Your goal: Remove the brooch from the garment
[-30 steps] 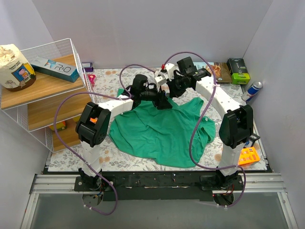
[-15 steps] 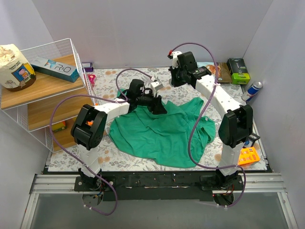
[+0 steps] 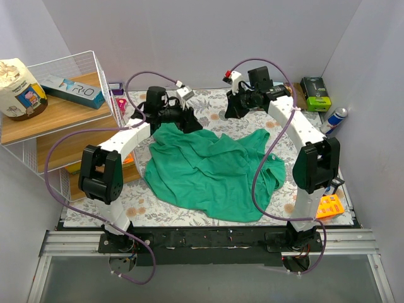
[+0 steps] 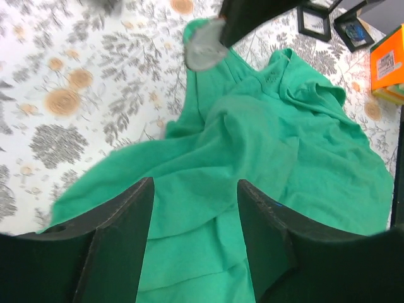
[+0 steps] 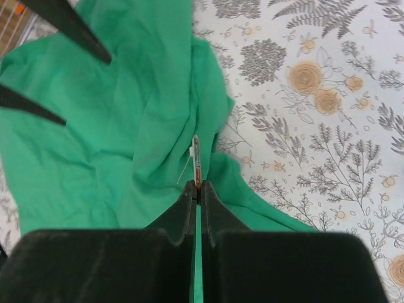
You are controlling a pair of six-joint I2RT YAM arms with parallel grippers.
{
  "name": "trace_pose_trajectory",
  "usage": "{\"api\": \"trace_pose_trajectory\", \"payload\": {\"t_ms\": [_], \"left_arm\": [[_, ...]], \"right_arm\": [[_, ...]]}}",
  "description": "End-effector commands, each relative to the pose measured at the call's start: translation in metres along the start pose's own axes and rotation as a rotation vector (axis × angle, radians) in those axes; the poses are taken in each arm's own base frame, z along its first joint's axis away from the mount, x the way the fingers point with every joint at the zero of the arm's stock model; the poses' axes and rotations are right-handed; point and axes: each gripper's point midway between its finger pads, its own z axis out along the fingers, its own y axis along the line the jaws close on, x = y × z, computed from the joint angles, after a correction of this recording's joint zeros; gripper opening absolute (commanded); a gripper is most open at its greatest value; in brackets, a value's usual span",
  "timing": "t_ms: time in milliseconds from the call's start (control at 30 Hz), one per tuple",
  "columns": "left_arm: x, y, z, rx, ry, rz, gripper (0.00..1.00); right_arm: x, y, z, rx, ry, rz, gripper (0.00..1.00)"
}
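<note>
The garment point(image 3: 211, 169) is a green shirt lying crumpled on the floral mat; it also shows in the left wrist view point(image 4: 271, 145) and the right wrist view point(image 5: 120, 120). My right gripper point(image 5: 197, 184) is shut on the brooch point(image 5: 196, 161), seen edge-on as a thin disc with its pin sticking out, held above the shirt's edge. In the left wrist view the brooch point(image 4: 203, 49) shows as a round grey disc clear of the cloth. In the top view the right gripper point(image 3: 231, 111) is behind the shirt. My left gripper point(image 3: 189, 121) point(image 4: 194, 189) is open and empty above the shirt's back left corner.
A wire shelf point(image 3: 95, 69) with a carton and a tub stands at the left. Boxes point(image 3: 314, 93) and a can point(image 3: 334, 118) stand at the back right, and an orange box point(image 3: 329, 206) at the front right. The floral mat point(image 3: 164, 211) covers the table.
My right gripper has lifted away from the shirt's collar towards the back with the brooch in it. My left gripper has swung left and back off the collar.
</note>
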Motion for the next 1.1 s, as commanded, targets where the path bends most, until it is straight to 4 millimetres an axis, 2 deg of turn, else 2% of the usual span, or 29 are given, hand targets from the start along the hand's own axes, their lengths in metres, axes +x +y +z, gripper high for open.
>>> {"api": "trace_pose_trajectory", "payload": {"t_ms": [0, 67, 100, 200, 267, 500, 833, 1067], "left_arm": [[-0.064, -0.028, -0.03, 0.019, -0.077, 0.185, 0.57], [-0.076, -0.03, -0.035, 0.005, -0.097, 0.219, 0.63], [-0.079, -0.031, -0.035, 0.007, -0.101, 0.227, 0.65], [-0.085, -0.037, -0.034, 0.052, -0.114, 0.222, 0.69], [-0.096, -0.041, -0.032, 0.08, -0.128, 0.189, 0.69], [-0.106, -0.055, -0.022, 0.215, -0.145, 0.16, 0.66], [-0.092, -0.056, -0.004, 0.329, -0.112, 0.11, 0.65], [-0.088, -0.062, 0.007, 0.39, -0.1, 0.096, 0.59]], "right_arm": [[-0.025, 0.036, -0.032, -0.229, -0.076, -0.184, 0.01], [-0.019, 0.048, -0.038, -0.305, -0.06, -0.231, 0.01], [-0.023, 0.053, -0.043, -0.325, -0.069, -0.253, 0.01], [-0.019, 0.061, -0.046, -0.371, -0.06, -0.252, 0.01], [-0.018, 0.065, -0.048, -0.394, -0.068, -0.25, 0.01], [-0.018, 0.073, -0.052, -0.424, -0.074, -0.234, 0.01], [-0.022, 0.078, -0.059, -0.418, -0.104, -0.225, 0.01], [-0.023, 0.077, -0.058, -0.407, -0.107, -0.201, 0.01]]}}
